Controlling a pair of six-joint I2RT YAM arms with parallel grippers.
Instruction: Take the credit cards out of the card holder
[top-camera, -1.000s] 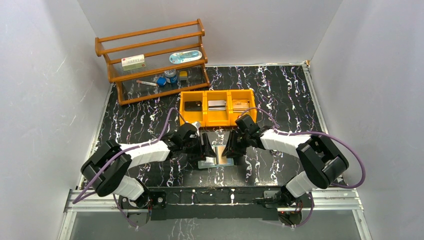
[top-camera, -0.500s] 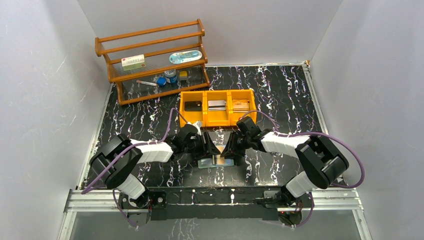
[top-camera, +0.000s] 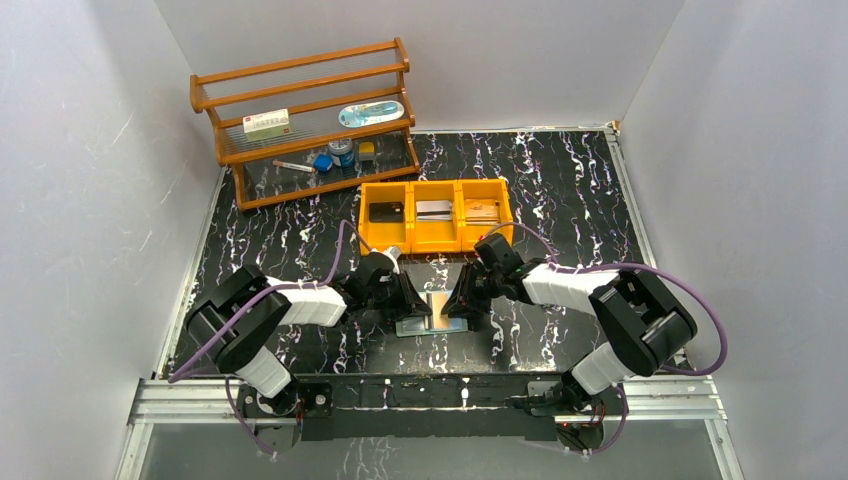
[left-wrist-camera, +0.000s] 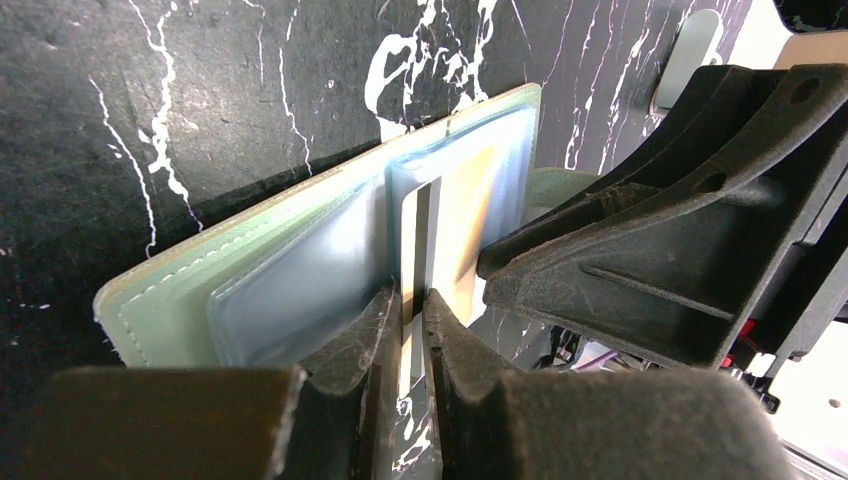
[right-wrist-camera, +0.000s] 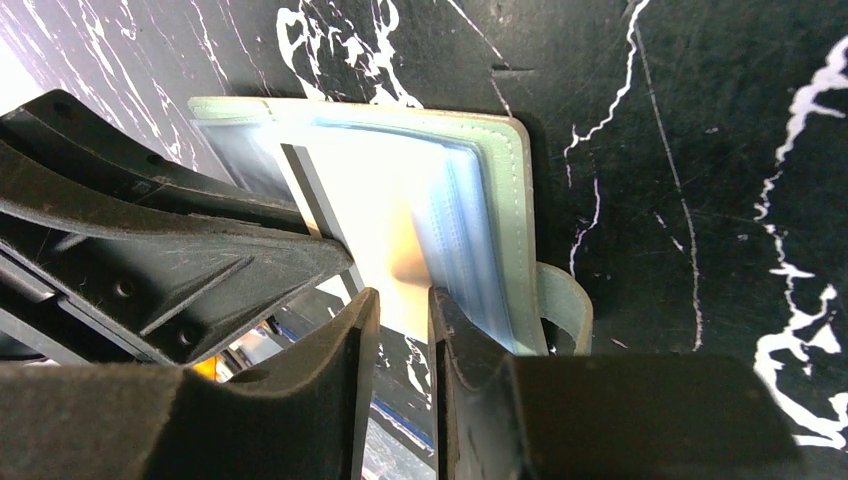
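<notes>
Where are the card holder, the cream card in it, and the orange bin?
card holder (left-wrist-camera: 180, 285): left wrist view, on its green cover.
card (right-wrist-camera: 370, 200): right wrist view, on its cream face.
orange bin (top-camera: 440, 243): top view, on its front wall.

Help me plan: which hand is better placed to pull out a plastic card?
Left, likely: the left hand pinches the dark-striped pale plastic card; the right hand is still closing on a sleeve of the pale teal card holder.
</notes>
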